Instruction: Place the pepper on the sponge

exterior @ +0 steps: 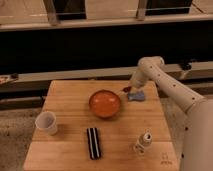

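A wooden worktop (65, 100) stands before dark railings. Near its far right edge, the gripper (130, 88) hangs at the sponge (137, 96). The pepper (125, 90) lies just beside the sponge, toward the bowl (105, 103); whether the gripper holds it cannot be told.

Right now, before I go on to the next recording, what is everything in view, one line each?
tiny dark-red pepper piece: one, red, back right of the table, just left of the sponge
small soft light-blue sponge pad: one, light blue, back right, right of the bowl
round orange-red bowl: one, orange-red, table middle
white cup: one, white, front left
black striped rectangular block: one, black with pale stripes, front middle
small white shaker-like bottle: one, white, front right
light wooden table: one, light wood, under everything
white robot arm: one, white, reaching in from the right
tool: one, pale, low at the pepper, beside the sponge
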`<state>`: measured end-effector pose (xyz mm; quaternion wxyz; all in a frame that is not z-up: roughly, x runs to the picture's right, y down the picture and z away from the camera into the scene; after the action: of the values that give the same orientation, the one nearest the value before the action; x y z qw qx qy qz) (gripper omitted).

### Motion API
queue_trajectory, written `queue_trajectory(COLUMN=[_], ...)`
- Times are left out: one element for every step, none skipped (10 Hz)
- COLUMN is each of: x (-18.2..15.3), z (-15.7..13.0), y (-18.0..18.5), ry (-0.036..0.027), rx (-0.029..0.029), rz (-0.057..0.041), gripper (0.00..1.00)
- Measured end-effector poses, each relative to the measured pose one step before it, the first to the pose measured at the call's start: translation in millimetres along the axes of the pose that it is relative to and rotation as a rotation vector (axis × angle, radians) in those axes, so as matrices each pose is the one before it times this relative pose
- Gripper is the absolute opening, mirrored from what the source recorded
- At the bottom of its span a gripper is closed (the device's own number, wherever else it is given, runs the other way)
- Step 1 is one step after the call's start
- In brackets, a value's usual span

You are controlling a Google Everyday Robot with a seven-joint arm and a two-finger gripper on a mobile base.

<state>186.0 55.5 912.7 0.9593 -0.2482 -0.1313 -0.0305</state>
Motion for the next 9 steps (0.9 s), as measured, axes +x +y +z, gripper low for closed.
queue_trajectory(x=[1.29,-0.62,1.53,2.29,-1.96,-2.21,-1.47,-0.26,1.39], z=[1.43,1.14,0.35,-0.37,0.45,-1.0,-0.37,-1.28,-0.51], y=[5.24,1.63,2.37,1.19,-1.59,-4.21,-3.72,-3.04,-1.77], ry=[-0.00293,-0.00124,0.00014,0.00199,0.00265,0.00323,0.0039,0.00429,0.00487], rx=[-0.00052,-0.00067,-0.00029,0.00089,0.00015,0.00196,0.00047,0.00102,0.00028], rz=[0.00405,0.00062,0.00257,0.00204,-0.00638,-0.00622,-0.00385,-0.00238,-0.00015], gripper=[0.0,0.0,0.0,0.0,0.0,0.0,0.0,0.0,0.0])
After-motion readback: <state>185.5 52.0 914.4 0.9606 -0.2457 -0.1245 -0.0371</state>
